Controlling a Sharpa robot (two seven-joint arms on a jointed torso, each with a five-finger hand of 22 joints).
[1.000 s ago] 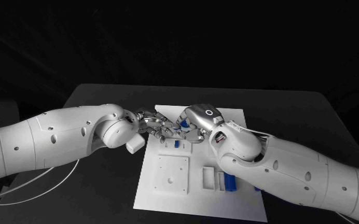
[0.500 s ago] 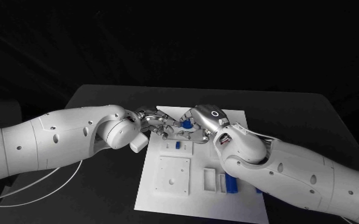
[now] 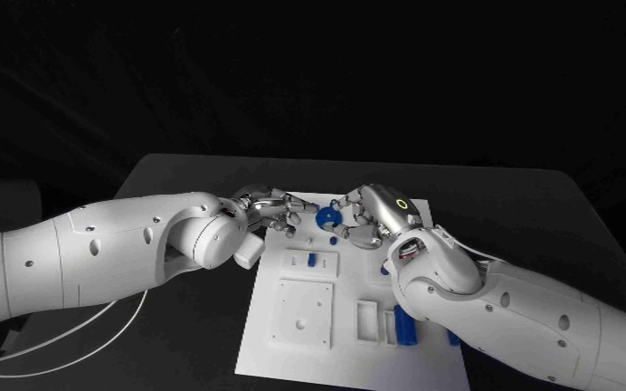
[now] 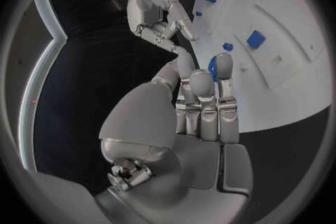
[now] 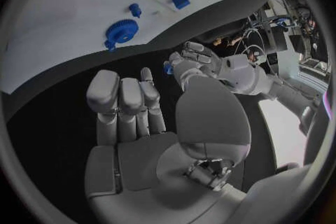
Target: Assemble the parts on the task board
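Left hand (image 3: 265, 208) reaches in over the task board's (image 3: 431, 362) far left corner, a small blue part (image 5: 168, 69) pinched at its fingertips. Blue gear (image 3: 327, 218) lies on the board between the hands. Right hand (image 3: 369, 215) hovers just beside the gear, fingers apart, holding nothing.

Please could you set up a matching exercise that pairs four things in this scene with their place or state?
Things:
1. blue gear
2. left robot hand
3. right robot hand
4. blue bar

Place or state:
a. holds nothing, fingers apart
b. near end of the task board, beside white slots
c. far end of the task board, between the two hands
d. seems to pinch a small blue part

Pairs: 1-c, 2-d, 3-a, 4-b
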